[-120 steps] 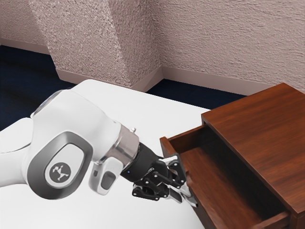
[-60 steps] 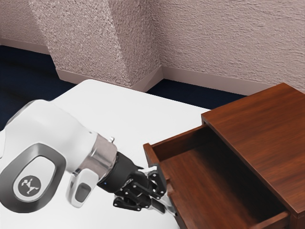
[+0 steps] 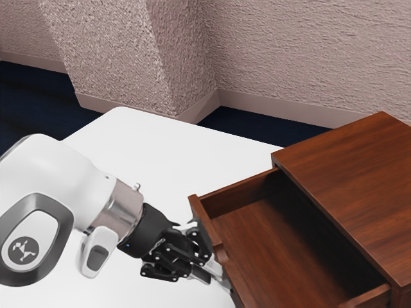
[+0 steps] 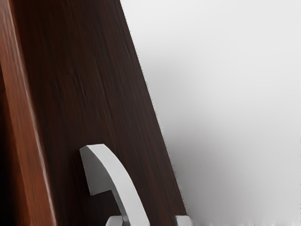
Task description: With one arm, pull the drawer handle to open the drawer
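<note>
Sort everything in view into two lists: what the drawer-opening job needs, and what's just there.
Belongs to the job: drawer, standing well out; its silver handle; tool at the handle.
Just there: cabinet body; white table; textured wall; dark floor.

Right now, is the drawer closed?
No, the drawer stands pulled well out of the cabinet, its bare wooden floor exposed.

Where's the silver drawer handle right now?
Exterior view, bottom centre: the silver curved handle sits on the pulled-out dark wooden drawer's front, beside the black hand.
</note>
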